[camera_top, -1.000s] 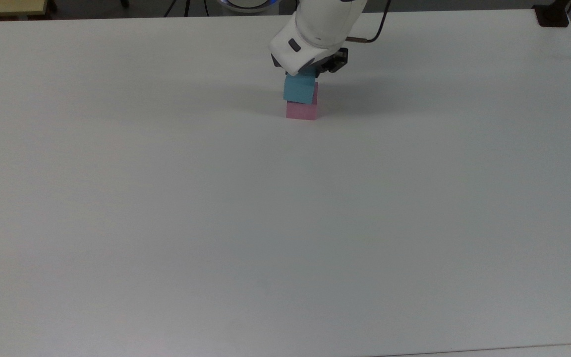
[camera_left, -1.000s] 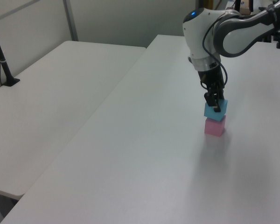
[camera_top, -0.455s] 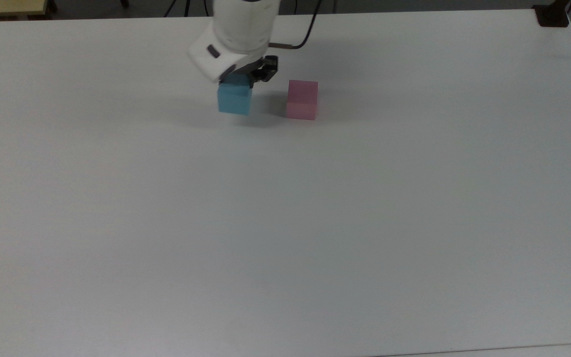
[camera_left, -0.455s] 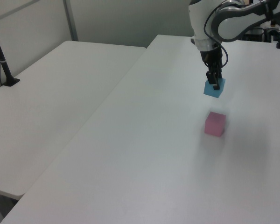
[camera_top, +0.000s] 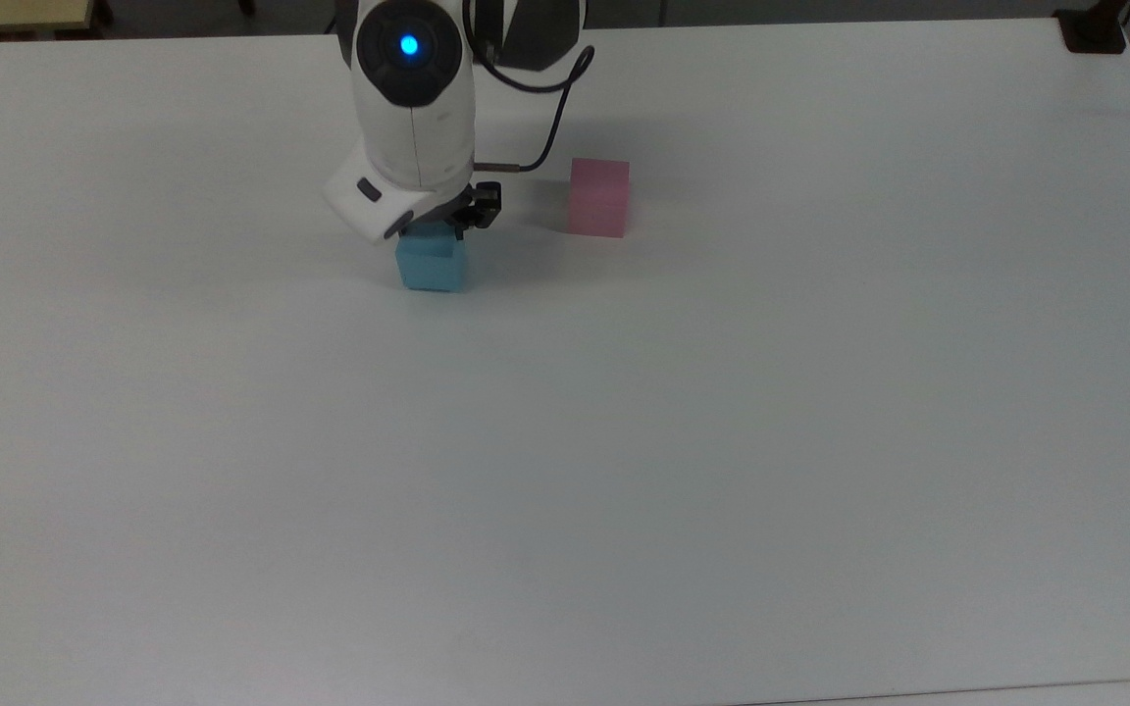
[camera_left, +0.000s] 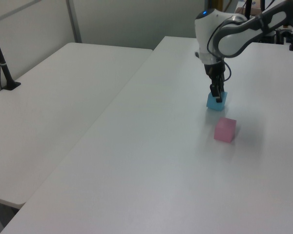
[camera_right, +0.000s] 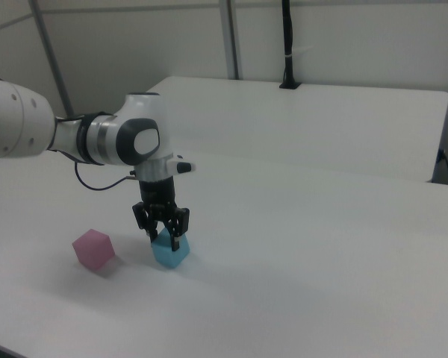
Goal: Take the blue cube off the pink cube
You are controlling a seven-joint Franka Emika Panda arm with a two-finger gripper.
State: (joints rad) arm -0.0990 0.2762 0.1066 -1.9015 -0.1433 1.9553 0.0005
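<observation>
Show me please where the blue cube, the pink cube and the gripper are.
blue cube (camera_top: 432,267): top view, front face.
pink cube (camera_top: 598,208): top view, front face.
gripper (camera_right: 166,234): right view, midway between its fingertips, at the blue cube's top.

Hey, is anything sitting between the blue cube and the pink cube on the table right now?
Nothing visible. Bare table separates the blue cube, under the gripper, from the pink cube.
</observation>
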